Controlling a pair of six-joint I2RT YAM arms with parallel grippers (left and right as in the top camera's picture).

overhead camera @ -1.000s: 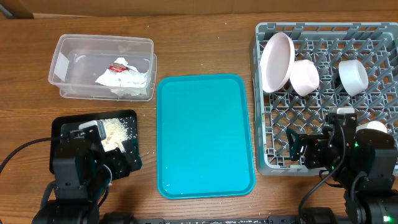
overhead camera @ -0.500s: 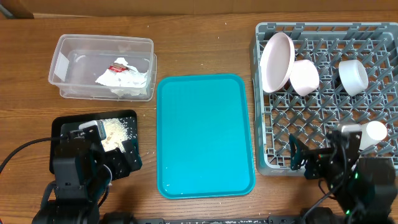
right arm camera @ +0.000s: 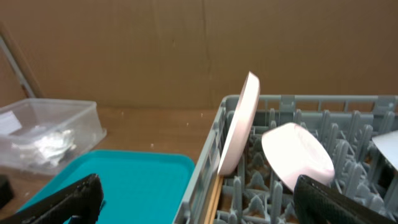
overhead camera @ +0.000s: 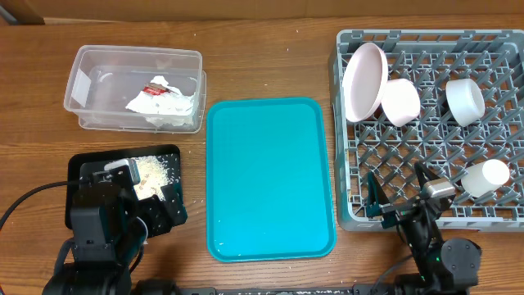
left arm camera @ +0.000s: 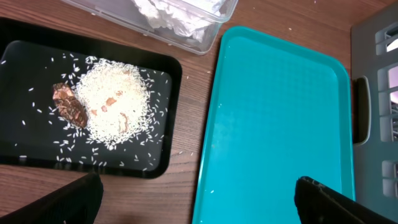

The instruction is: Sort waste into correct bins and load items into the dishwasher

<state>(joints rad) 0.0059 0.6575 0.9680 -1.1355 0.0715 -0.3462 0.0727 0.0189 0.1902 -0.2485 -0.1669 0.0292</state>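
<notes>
Cup [overhead camera: 485, 177] lies on its side in the near right part of the dish rack [overhead camera: 426, 147], long axis roughly left-right; which end is the mouth I cannot tell. The plate [overhead camera: 364, 80], pink bowl [overhead camera: 400, 102] and pale bowl [overhead camera: 464, 102] sit farther back. The right gripper [overhead camera: 399, 188], fingers spread, is at the rack's near edge, left of the cup. The left gripper [left arm camera: 198, 182], also spread, is over the black tray [left arm camera: 25, 68].

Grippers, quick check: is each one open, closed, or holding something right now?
Left gripper: open, holding nothing.
Right gripper: open, holding nothing.
</notes>
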